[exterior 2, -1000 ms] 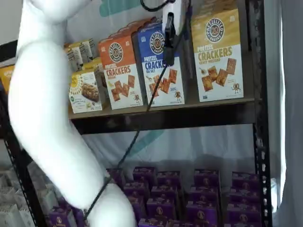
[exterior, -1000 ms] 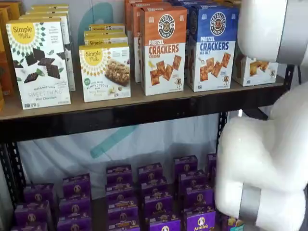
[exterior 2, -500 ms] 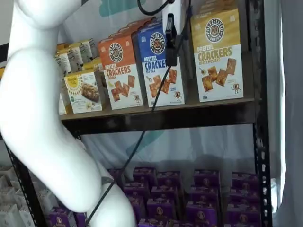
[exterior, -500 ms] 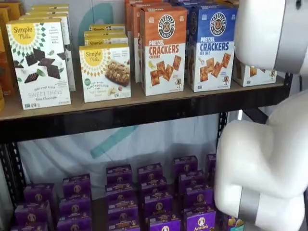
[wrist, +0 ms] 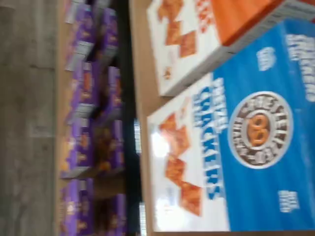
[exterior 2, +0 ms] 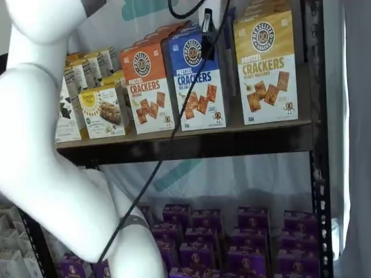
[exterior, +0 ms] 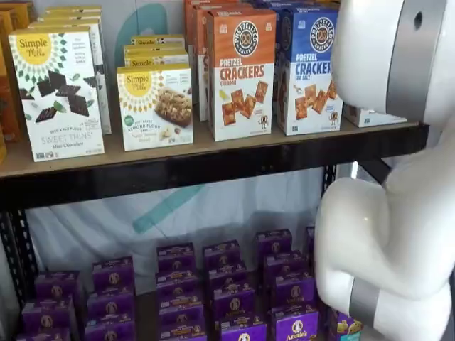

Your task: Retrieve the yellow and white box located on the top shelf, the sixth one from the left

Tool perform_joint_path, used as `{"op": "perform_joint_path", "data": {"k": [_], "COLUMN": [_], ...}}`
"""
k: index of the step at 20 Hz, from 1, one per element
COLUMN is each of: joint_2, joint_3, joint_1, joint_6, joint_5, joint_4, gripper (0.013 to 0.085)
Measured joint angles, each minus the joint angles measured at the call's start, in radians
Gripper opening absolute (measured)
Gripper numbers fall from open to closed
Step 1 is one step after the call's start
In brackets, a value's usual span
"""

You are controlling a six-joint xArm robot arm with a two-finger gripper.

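Note:
The yellow and white box (exterior 2: pixel 265 66) stands upright at the right end of the top shelf (exterior 2: pixel 197 134). In a shelf view only its white lower corner (exterior: pixel 373 116) shows from behind the white arm (exterior: pixel 398 57). The gripper (exterior 2: pixel 207 37) hangs from the view's top edge in front of the blue carton (exterior 2: pixel 197 78), to the left of the yellow and white box and apart from it. Its black fingers show side-on with a cable beside them, so no gap can be read. The wrist view shows the blue carton (wrist: pixel 246 147) close up, not the yellow and white box.
An orange-and-white cracker carton (exterior: pixel 240 74) stands left of the blue carton. Simple Mills cartons (exterior: pixel 57 92) stand further left. Purple boxes (exterior: pixel 227 284) fill the lower shelf. A black upright (exterior 2: pixel 317 145) borders the shelf on the right. The large arm (exterior 2: pixel 52 174) fills the left foreground.
The gripper has risen a little in front of the blue carton. The arm has swung across, and it now hides more of the yellow and white box in one shelf view.

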Motion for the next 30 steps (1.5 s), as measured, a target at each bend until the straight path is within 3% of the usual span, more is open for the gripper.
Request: {"op": "perform_joint_path", "data": {"k": [7,13,30], "joint_2": [-0.005,0.039,0.183], "joint_3": [0.027,0.018,-0.100], "joint_1": [0.004,0.039,0.102], "joint_6": [-0.032,-0.065,-0.051], "joint_5": [-0.138,-0.234,-0.290], "joint_4": [0.040,0.001,-0.070], "gripper": [0.0850,0.0850,0.0850]}}
